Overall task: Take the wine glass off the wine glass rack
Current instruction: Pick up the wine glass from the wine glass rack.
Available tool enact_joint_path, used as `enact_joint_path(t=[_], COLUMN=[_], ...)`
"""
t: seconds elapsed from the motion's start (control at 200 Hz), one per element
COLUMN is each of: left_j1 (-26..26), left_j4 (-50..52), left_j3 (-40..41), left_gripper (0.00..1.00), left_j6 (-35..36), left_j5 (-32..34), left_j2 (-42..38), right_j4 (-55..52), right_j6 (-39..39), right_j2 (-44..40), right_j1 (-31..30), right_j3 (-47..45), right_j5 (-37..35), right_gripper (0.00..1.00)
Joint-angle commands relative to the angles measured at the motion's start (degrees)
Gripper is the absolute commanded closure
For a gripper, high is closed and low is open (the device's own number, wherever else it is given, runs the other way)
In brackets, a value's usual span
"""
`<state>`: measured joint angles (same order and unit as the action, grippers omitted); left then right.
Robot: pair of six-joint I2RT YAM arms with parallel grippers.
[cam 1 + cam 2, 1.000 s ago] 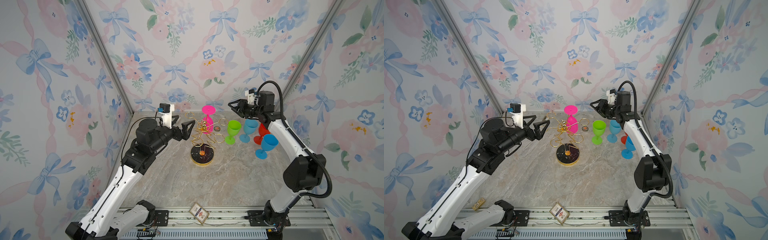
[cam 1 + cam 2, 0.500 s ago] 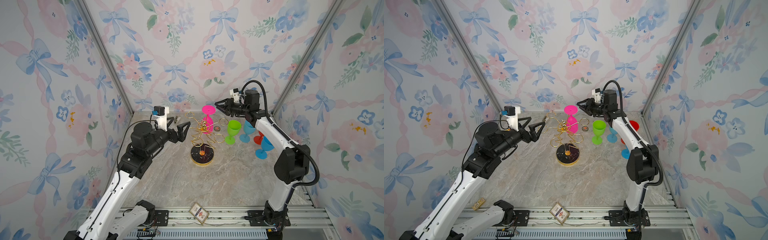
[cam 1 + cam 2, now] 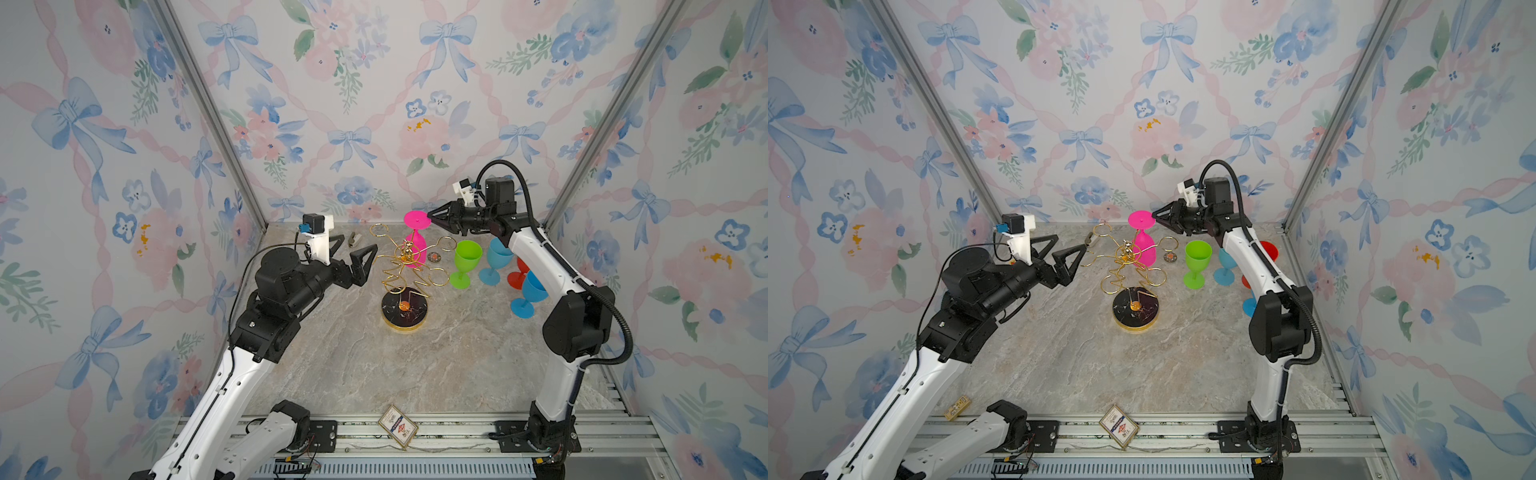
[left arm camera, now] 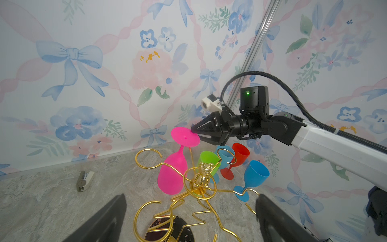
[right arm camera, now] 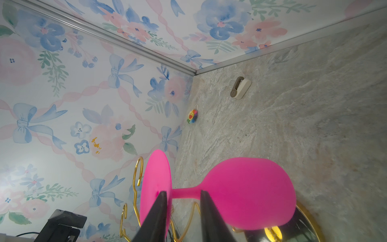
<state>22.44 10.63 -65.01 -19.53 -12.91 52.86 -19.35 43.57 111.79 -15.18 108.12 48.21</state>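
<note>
With our right gripper (image 5: 183, 193) part-open astride the foot of the pink wine glass (image 3: 415, 253) hanging upside down on the wine glass rack (image 3: 411, 321), and our left gripper (image 3: 1070, 242) wide and empty, we risk a slipping pinch tipping the rack.

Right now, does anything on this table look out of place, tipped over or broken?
Nothing looks spilled or broken. The bright pink wine glass hangs upside down on the gold wire rack, which is normal. One stray: a small printed card sits on the front aluminium rail, past the edge of the marble-look tabletop.
</note>
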Motion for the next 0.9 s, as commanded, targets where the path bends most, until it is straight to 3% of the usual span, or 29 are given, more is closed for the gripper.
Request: enact_joint_path(t=[0.0, 0.44, 0.895], left_j1=[-0.55, -0.77, -1.04], left_j4=[0.44, 0.50, 0.44], left_j3=[0.67, 0.98, 1.07], left_gripper=[0.02, 0.02, 0.02], left_j6=[1.34, 1.69, 1.86], left_j5=[-0.32, -0.12, -0.28], left_j2=[-0.52, -1.34, -1.57], right_j4=[-2.71, 3.41, 1.97], right_j6=[-1.84, 3.31, 3.50], right_j2=[0.72, 0.79, 2.10], right_j1=[-0.33, -0.33, -0.64], right_j3=[1.84, 0.60, 2.79], right_j5=[1.82, 4.71, 5.23], right_gripper=[0.72, 0.75, 0.77])
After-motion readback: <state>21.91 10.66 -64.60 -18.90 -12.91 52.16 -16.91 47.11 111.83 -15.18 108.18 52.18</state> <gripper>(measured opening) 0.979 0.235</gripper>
